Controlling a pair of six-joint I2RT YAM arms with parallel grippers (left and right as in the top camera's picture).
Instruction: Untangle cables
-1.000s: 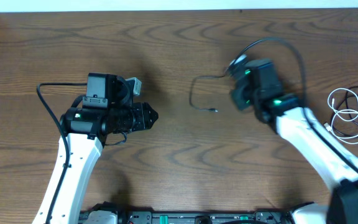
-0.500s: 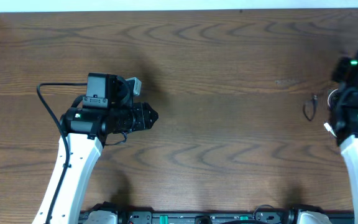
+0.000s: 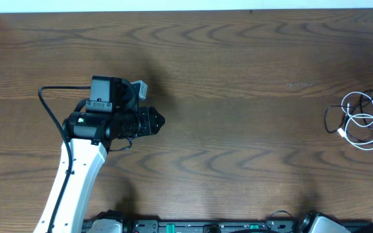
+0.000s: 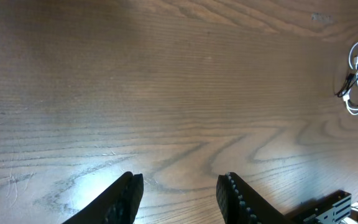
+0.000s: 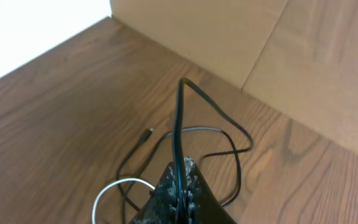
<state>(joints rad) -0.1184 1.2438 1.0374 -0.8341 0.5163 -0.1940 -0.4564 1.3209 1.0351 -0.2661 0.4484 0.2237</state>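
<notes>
Shut tight, the right gripper (image 5: 180, 180) pinches one black cable (image 5: 179, 118), which rises from its fingers and loops down onto the table (image 3: 238, 77). Half open, the left gripper (image 4: 179, 190) holds nothing. One white cable (image 3: 360, 117) lies coiled at the table's right edge with black loops running through it; whether these are one cord or two, I cannot tell. A second ago the right gripper held its cable mid-table. The left arm has not moved.

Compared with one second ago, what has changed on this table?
The right gripper, shut on the black cable, has swept from the middle of the table to its right edge, carrying that cable beside the white cable. The left gripper stayed open and in place; the white cable did not move.
</notes>
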